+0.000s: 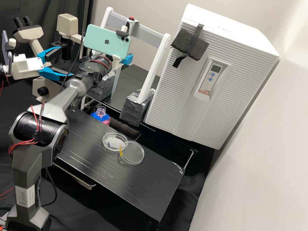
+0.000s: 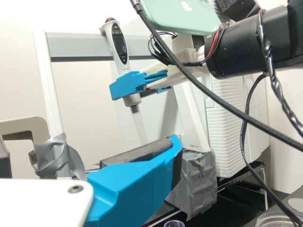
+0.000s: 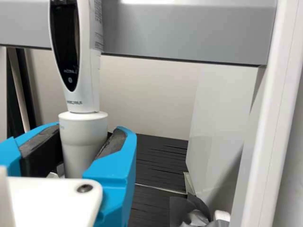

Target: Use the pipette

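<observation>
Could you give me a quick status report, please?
Left end effector open, empty. Right end effector shut on pipette. Stand crossbar close behind pipette.

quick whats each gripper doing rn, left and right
Left gripper: open, holding nothing.
Right gripper: closed on the pipette.

Pipette (image 3: pixel 78 71) top off the right wrist view's edge; high view, body behind phone (image 1: pixel 106 41)

White pipette (image 3: pixel 83 137), black-faced — mint-green phone (image 1: pixel 104 41), ribbed white cabinet (image 1: pixel 243 106).
</observation>
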You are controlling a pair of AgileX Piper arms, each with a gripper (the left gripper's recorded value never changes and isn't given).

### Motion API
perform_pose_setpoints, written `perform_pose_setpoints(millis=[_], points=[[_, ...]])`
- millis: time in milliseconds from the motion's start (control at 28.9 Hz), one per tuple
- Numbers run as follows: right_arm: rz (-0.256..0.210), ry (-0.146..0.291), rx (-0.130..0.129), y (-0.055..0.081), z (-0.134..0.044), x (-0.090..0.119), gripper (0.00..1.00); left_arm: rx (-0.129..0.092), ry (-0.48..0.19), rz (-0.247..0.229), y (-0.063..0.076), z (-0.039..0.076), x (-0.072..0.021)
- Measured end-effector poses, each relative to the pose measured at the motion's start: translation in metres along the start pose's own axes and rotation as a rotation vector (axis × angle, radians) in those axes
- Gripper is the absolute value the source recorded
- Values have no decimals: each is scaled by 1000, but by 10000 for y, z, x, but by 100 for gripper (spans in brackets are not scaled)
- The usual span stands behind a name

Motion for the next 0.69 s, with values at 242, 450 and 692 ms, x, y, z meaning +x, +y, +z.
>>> perform_pose_setpoints(millis=[242, 450, 692], points=[[7, -14, 10, -11, -6, -3, 100, 0, 0, 0, 0, 0, 0], [19, -8, -39, -49, -16, -60, 100, 0, 0, 0, 0, 0, 0], [53, 44, -38, -53, -51, -393, 100, 7, 15, 5, -1, 34, 4]])
